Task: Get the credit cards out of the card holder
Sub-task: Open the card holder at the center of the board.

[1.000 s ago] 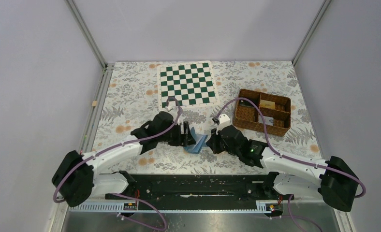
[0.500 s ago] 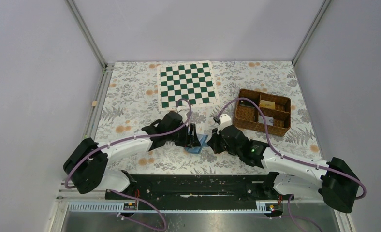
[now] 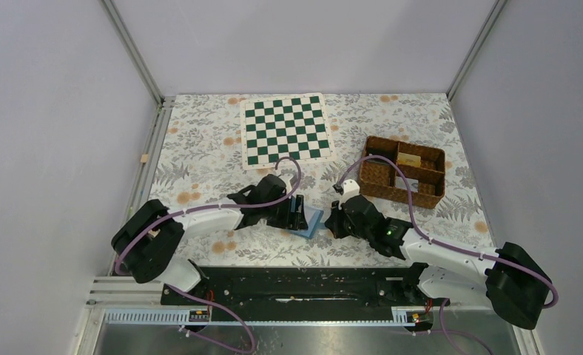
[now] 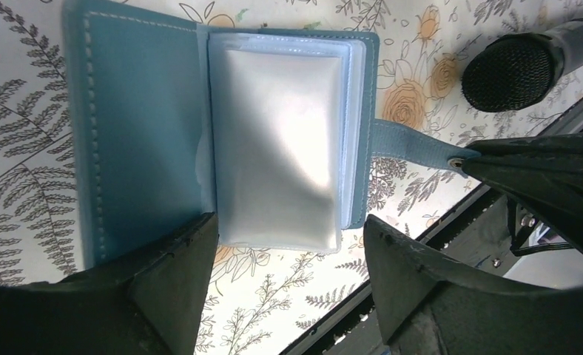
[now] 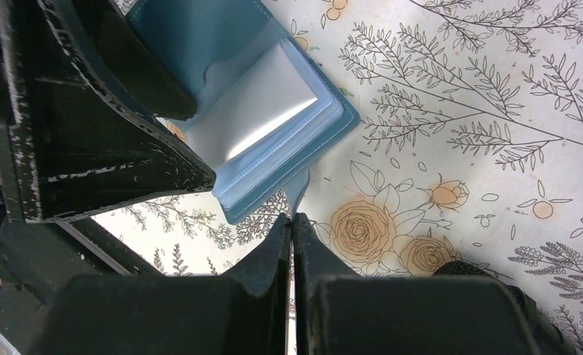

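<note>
Here, above the flower-print tablecloth [image 3: 200,148], the blue card holder [image 4: 148,126] hangs open near the table's front edge, between my two grippers. My right gripper [image 5: 290,220] is clenched on the holder's strap [image 4: 410,144]. The strap runs out at 3 o'clock from the stack of clear sleeves [image 4: 277,140], and its snap stud [image 4: 457,162] shows right at my fingertips. My left gripper [image 4: 290,225] stands released, its jaws spread wide astride the holder's near edge. One finger [image 4: 163,285] overlaps the corner of the dark blue leaf, and the other [image 4: 429,296] hangs clear of the holder over the cloth. The leaf lies at 9 o'clock of the sleeves. The sleeves glare silver under the light, and I cannot tell whether credit cards sit inside them. Seen from above, the green-and-white chessboard [image 3: 287,129] lies at 12 o'clock of the holder, well apart. The brown wicker basket [image 3: 442,177] with its compartments stands at 2 o'clock, beyond my right arm.
</note>
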### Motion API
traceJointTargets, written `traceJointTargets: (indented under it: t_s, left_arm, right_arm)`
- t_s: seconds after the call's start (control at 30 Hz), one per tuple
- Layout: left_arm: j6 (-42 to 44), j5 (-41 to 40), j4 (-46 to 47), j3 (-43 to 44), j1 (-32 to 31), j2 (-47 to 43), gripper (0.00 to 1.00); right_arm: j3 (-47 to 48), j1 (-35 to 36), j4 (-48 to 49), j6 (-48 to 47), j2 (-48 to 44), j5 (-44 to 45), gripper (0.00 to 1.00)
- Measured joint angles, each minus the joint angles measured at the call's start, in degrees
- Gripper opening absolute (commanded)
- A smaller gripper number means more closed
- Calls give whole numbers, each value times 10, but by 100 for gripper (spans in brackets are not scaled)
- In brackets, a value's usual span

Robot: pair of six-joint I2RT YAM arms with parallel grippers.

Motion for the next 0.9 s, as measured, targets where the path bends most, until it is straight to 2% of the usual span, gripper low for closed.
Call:
traceJointTargets:
  t_s: [0.3, 0.57, 0.63, 0.77, 0.9]
  left_arm:
    - [9, -33, -9, 20, -24, 30, 77]
    - [17, -81, -26, 46, -49, 54, 76]
    - [17, -101, -33, 55, -56, 61, 71]
    - [19, -138, -50, 64, -70, 64, 52]
    - [21, -158, -62, 64, -73, 63, 42]
  right_arm:
    - [-9, -2, 17, 1, 0, -9, 0]
    - [-9, -2, 23, 3, 0, -17, 0]
    - [-9, -2, 23, 4, 0, -17, 0]
    - [-9, -2, 23, 4, 0, -17, 0]
    - [-9, -2, 19, 4, 0, -14, 2]
